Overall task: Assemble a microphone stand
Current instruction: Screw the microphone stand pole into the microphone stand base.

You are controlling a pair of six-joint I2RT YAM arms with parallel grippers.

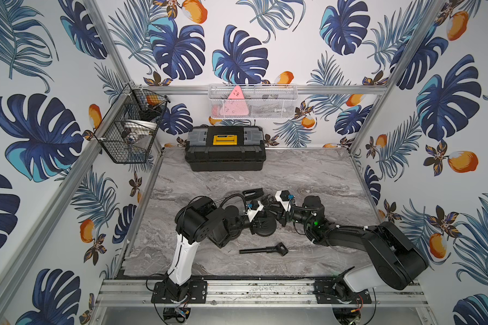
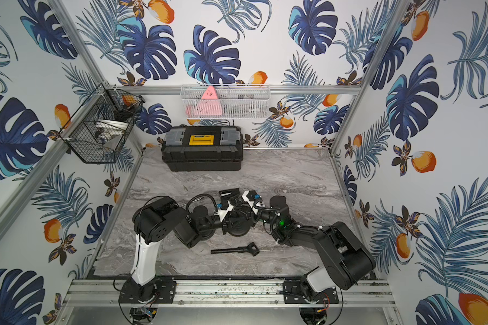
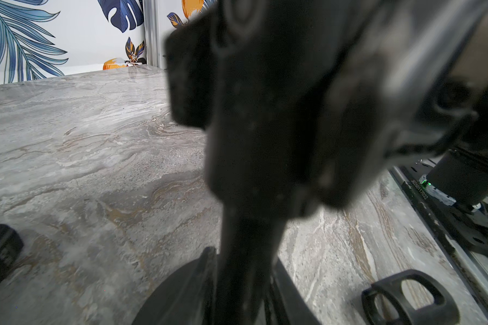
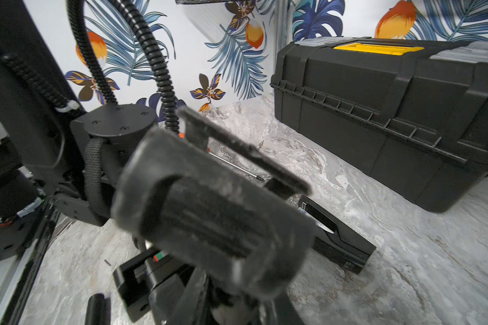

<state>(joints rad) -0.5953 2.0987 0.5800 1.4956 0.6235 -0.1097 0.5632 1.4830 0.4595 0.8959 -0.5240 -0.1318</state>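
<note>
In the middle of the frame, left fingers (image 1: 258, 221) and right fingers (image 1: 269, 209) crowd the round black base (image 1: 264, 228); I cannot tell their grip. The long black rod (image 1: 261, 250) lies loose, not yet joined on.

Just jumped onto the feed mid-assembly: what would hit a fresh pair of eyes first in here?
The left arm and right arm crowd together mid-table, wrists bunched over a round black base. Behind them, against the back wall, sits a black toolbox with a yellow latch, lid closed. A loose black rod with a looped end lies alone on the marble table, nearer the front rail.
</note>
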